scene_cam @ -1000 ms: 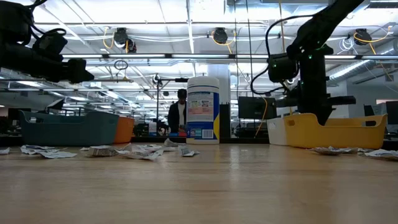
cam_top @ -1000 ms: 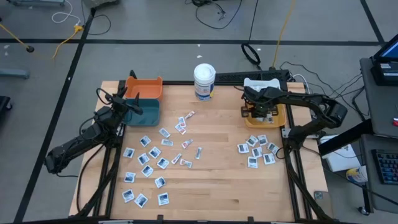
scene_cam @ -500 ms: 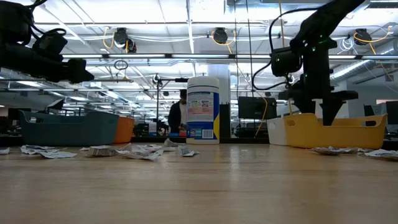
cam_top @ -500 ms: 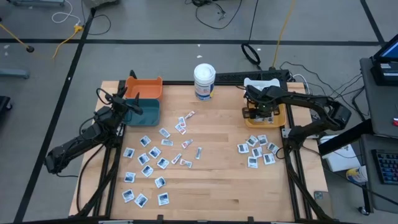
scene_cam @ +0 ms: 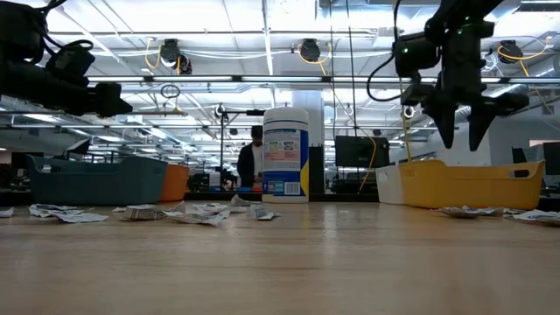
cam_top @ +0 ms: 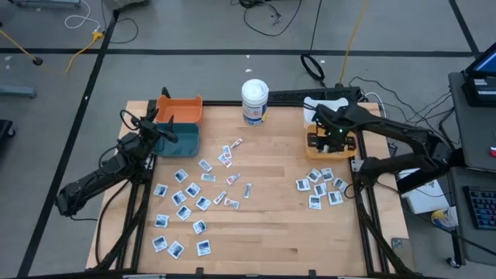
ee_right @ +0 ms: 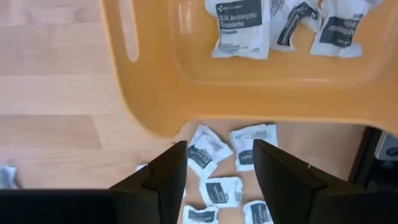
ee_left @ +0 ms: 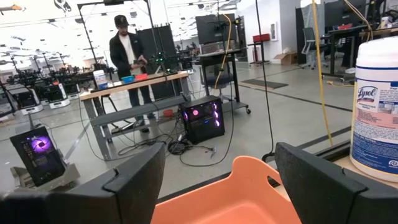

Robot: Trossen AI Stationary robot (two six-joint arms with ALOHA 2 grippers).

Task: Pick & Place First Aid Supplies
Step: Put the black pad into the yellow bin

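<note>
R hand (scene_cam: 461, 140) apart, empty, above yellow bin (scene_cam: 472, 182) | R wrist only: sachets (ee_right: 241, 28) inside | L hand (ee_left: 221, 186) apart

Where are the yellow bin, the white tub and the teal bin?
yellow bin (scene_cam: 472, 185), low view, its front wall
white tub (cam_top: 254, 101), high view, its lid
teal bin (cam_top: 180, 139), high view, its bare floor

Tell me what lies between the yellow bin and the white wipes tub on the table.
Bare wooden tabletop. In the high view nothing sits between the yellow bin and the wipes tub; the low view shows the same open gap, with the white bin farther back.
</note>
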